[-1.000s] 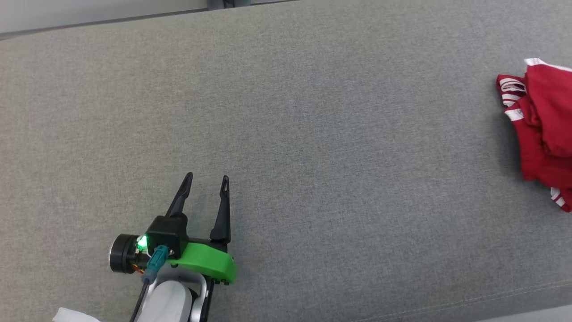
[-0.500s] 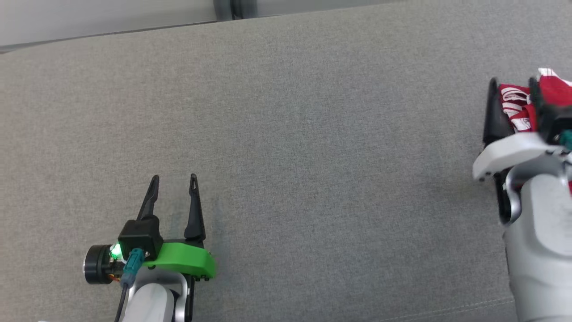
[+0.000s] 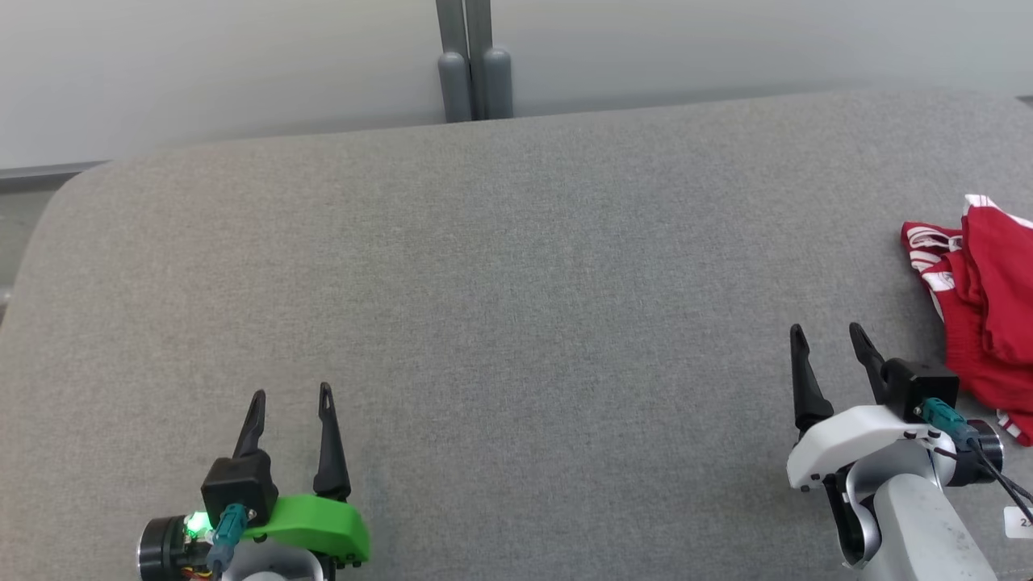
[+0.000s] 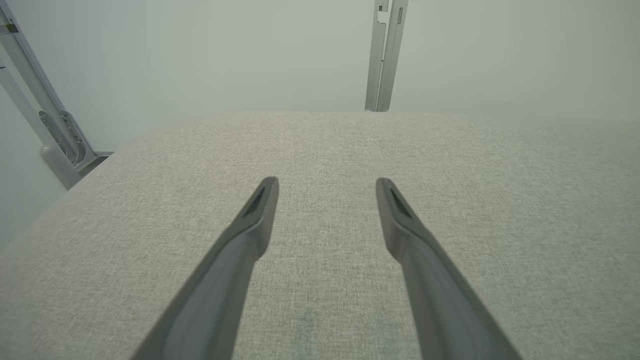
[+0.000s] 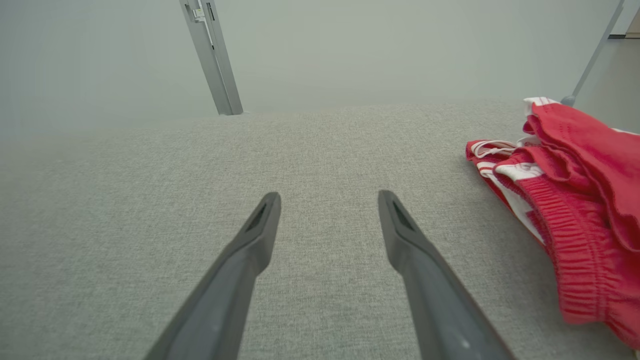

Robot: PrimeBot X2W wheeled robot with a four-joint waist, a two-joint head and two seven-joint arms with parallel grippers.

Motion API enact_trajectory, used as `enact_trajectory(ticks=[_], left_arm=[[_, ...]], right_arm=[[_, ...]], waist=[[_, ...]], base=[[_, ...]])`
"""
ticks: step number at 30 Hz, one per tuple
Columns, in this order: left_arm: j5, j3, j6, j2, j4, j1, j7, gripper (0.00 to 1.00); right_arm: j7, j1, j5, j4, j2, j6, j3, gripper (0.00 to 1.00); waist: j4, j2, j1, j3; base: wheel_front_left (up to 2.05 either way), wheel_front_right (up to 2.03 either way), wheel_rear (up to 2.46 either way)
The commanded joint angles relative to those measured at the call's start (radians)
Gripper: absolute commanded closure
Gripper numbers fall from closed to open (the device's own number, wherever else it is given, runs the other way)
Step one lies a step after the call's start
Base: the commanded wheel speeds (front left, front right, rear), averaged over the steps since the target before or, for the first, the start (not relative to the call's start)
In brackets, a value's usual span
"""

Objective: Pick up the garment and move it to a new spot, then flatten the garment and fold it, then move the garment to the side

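The garment point(image 3: 989, 298) is a folded red piece with white stripes and an elastic waistband, lying at the right edge of the grey cushioned surface point(image 3: 516, 307). In the right wrist view the garment point(image 5: 575, 200) lies to the right of my fingers. My right gripper point(image 3: 825, 332) stands open just left of the garment, apart from it, with nothing between its fingers. Low at the left, my left gripper point(image 3: 290, 395) is open and empty over bare fabric. Both wrist views show the fingers spread: the left gripper point(image 4: 326, 182), the right gripper point(image 5: 328, 195).
A grey post point(image 3: 472, 60) stands against the pale wall behind the surface. The surface's rounded far left corner point(image 3: 73, 181) drops off to the floor. A metal frame point(image 4: 55, 145) stands off that corner.
The head camera has tilted up, so the wall and back edge now show. My right gripper has drawn back from the garment toward the near edge, open. The left gripper sits lower in view.
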Motion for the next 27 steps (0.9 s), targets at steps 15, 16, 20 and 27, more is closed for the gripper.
enact_trajectory(ticks=[15,16,20,27], left_arm=[[-0.004,0.037,-0.033,0.004,0.027,0.033,-0.002,0.0],[-0.014,0.041,-0.041,0.005,0.029,0.032,-0.002,0.0],[-0.033,0.051,-0.056,0.0,0.037,0.026,0.001,1.0],[-0.119,0.07,-0.069,-0.003,0.06,0.026,0.035,1.0]], right_arm=[[-0.003,0.023,0.07,-0.026,-0.003,-0.002,0.054,0.0],[-0.003,0.023,0.074,-0.028,-0.003,-0.002,0.054,0.0],[0.0,0.015,0.074,-0.02,0.0,0.0,0.055,1.0],[0.037,0.029,0.16,-0.001,0.005,0.0,0.037,1.0]], waist=[[0.063,0.0,0.0,-0.088],[0.061,0.0,0.0,-0.089],[0.058,0.0,0.0,-0.09],[0.057,0.0,0.0,-0.09]], base=[[0.0,0.0,0.0],[0.0,0.0,0.0],[0.0,0.0,0.0],[0.0,0.0,0.0]])
